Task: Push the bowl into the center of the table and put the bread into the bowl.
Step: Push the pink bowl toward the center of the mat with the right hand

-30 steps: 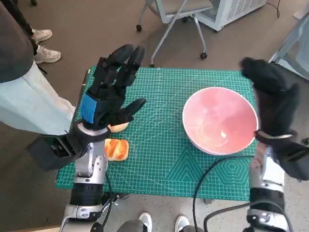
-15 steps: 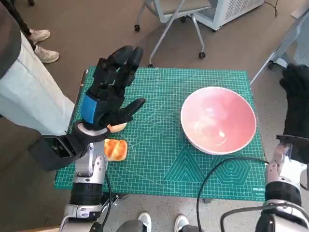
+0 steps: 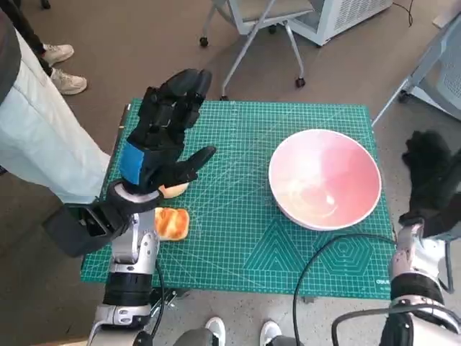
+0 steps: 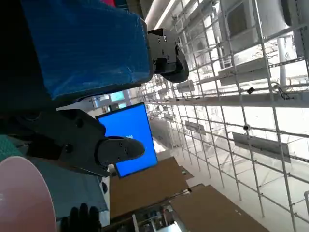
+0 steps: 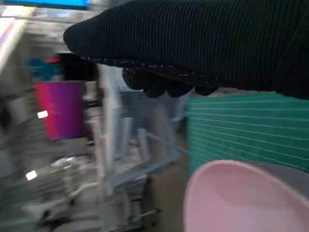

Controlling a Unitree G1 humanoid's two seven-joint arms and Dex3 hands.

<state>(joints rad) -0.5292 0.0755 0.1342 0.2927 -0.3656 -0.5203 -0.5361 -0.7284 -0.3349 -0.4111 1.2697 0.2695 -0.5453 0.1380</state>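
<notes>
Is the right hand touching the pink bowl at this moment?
Apart. In the head view the right hand hangs off the table's right edge, with green mat and floor showing between it and the rim of the pink bowl.

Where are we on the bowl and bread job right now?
Nothing looks done yet. The pink bowl sits empty on the right part of the green mat, not centred. The bread lies near the mat's left edge, below the raised, empty left hand. The right hand is off the table's right side, apart from the bowl. Both steps remain.

Blue-taped left hand point(image 3: 160, 148), gloved right hand point(image 3: 432, 180)
</notes>
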